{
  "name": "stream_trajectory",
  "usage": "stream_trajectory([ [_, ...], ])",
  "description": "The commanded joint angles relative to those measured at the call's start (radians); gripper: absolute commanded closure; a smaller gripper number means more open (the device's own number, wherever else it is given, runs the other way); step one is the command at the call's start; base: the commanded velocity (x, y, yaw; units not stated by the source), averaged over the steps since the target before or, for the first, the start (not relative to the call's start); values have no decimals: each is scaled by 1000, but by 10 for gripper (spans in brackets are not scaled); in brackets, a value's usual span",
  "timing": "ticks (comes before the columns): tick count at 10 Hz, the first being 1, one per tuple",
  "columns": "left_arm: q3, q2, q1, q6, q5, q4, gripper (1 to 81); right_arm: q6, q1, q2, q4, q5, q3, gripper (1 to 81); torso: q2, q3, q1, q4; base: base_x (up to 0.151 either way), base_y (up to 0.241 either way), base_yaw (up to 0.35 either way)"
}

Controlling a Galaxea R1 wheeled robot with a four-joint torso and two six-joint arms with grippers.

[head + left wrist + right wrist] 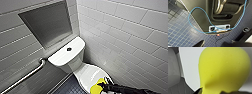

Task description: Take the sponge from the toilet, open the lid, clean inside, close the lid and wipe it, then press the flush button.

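The white toilet (pixel 72 58) stands in the corner with its lid (pixel 86 73) down. The dark round flush button (pixel 69 49) sits in the middle of the tank top. The yellow sponge (pixel 97 86) lies on the front of the lid. My right gripper (pixel 103 86) reaches in from the right and is at the sponge, jaws wide. In the right wrist view the sponge (pixel 223 70) looms very close over the white lid (pixel 189 65), with one dark fingertip (pixel 198 91) at its edge. My left gripper (pixel 216 43) hangs open over the dark tiled floor, holding nothing.
A metal grab bar (pixel 25 76) runs along the left wall under a recessed niche (pixel 47 23). Tiled walls close in on both sides of the toilet. Dark mosaic floor (pixel 67 87) lies left of the bowl. A blue cable (pixel 193 18) loops over the robot's base.
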Motion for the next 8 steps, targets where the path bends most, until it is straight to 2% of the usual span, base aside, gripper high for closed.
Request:
stream_trajectory([
  [1,5,-15,57,5,82,-7,10,-2,83,8,-6,16,11,10,0,0,0,0,0,0,0],
  [5,5,-17,67,5,82,-7,10,-5,76,43,-17,21,-57,10,0,0,0,0,0,0,0],
  [6,5,-15,68,5,82,-7,10,-5,75,43,-23,23,-57,10,0,-84,0,0,0,0,0],
  [7,5,-15,67,5,82,-7,10,-5,76,43,-25,33,-57,10,0,-76,0,0,0,0,0],
  [8,5,-14,67,5,82,-7,10,-6,77,43,-25,36,-58,10,0,-92,0,0,0,0,0],
])
